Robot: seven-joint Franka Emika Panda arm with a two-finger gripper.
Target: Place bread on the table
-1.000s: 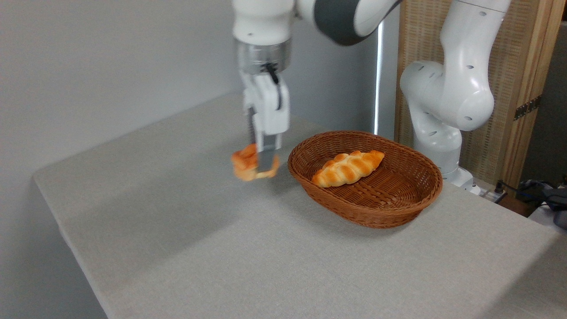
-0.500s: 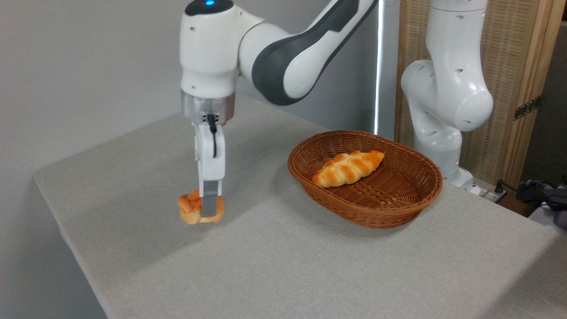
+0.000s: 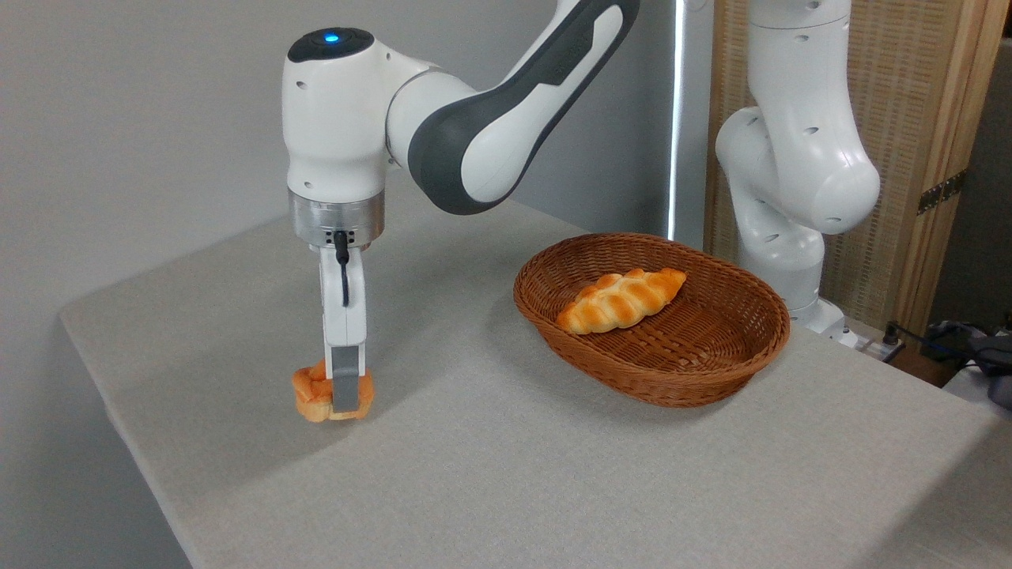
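Reaches leftward from the white base column (image 3: 798, 158) at the right, the grey-and-white forearm (image 3: 506, 103) sloping down to a wrist (image 3: 336, 134) that points straight down, blue light lit on top. Hangs the gripper (image 3: 341, 399) vertically below the metal flange (image 3: 336, 221), far left of the base column. Opens both fingers on the bread (image 3: 316, 393), near finger (image 3: 343, 387) across its front.

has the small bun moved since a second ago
Yes. The bread has gone left and down, away from the basket, toward the table's left edge.
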